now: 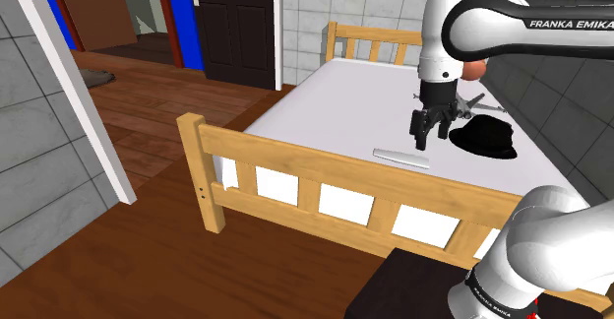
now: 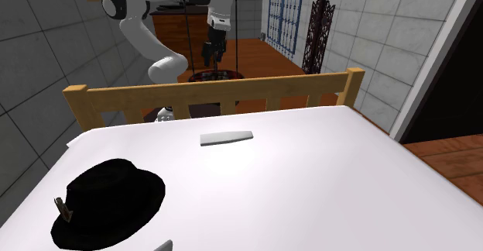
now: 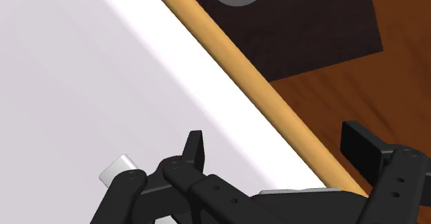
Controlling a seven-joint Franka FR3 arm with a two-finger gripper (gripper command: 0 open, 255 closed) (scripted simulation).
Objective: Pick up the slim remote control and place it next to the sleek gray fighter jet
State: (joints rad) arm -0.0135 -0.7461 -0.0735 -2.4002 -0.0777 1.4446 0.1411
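Shoulder view has the white arm reaching over a bed with a pale wooden frame (image 1: 295,159) and a plain white mattress (image 1: 335,100). The black gripper (image 1: 430,136) points down above the mattress, near the footboard. The slim remote (image 1: 401,158), drawn pale grey, lies flat on the mattress just below the gripper and slightly to the shoulder view's left of it, roughly parallel to the footboard rail. A black hat (image 1: 484,137) rests to the shoulder view's right of the remote. Farther back, partly hidden behind the arm, is the grey jet (image 1: 482,98), well apart from the remote. From the second exterior view, the remote (image 2: 226,138) sits on the far part of the mattress near the rail. The hat (image 2: 108,199) is near the camera at that view's left, and the gripper (image 2: 213,58) hangs beyond the rail. At the wrist, the gripper (image 3: 276,146) has its two fingers (image 3: 195,150) standing wide apart and clasping nothing. One pale end of the remote (image 3: 121,169) shows beside the gripper, untouched.
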